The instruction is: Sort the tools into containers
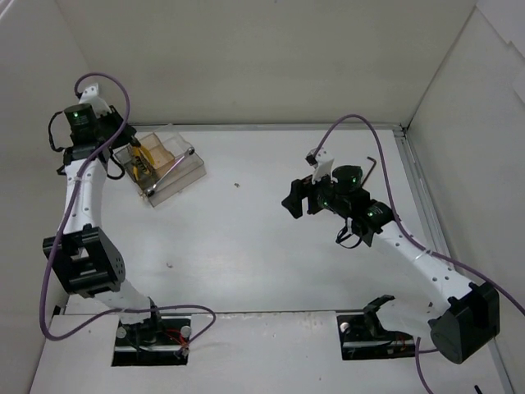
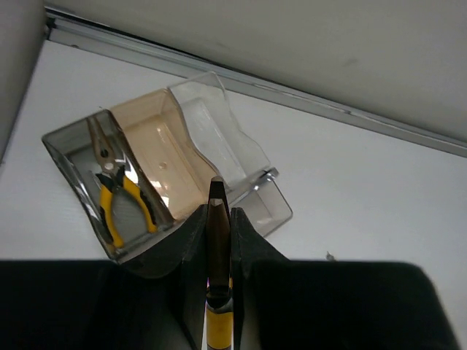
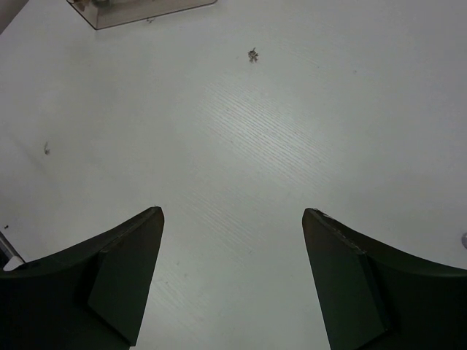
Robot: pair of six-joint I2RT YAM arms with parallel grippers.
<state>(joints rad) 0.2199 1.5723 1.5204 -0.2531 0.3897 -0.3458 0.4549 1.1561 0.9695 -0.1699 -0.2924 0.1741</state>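
left arm (image 1: pixel 80 197) stood extended toward the far left, elbow folded low near its base, wrist tipped down. left gripper (image 2: pixel 217 213) pinched tight on a slim dark shaft, likely a pair of pliers. right arm (image 1: pixel 422 258) angled inward from its base. right gripper (image 3: pixel 232 219) pointed down, jaws spread wide, holding nothing.

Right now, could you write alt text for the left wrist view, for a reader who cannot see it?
The left gripper, jaws shut, holds a pair of pliers pointing towards a clear divided tray on the white table. Yellow-handled pliers lie in its grey compartment; the tan compartment beside it looks empty.
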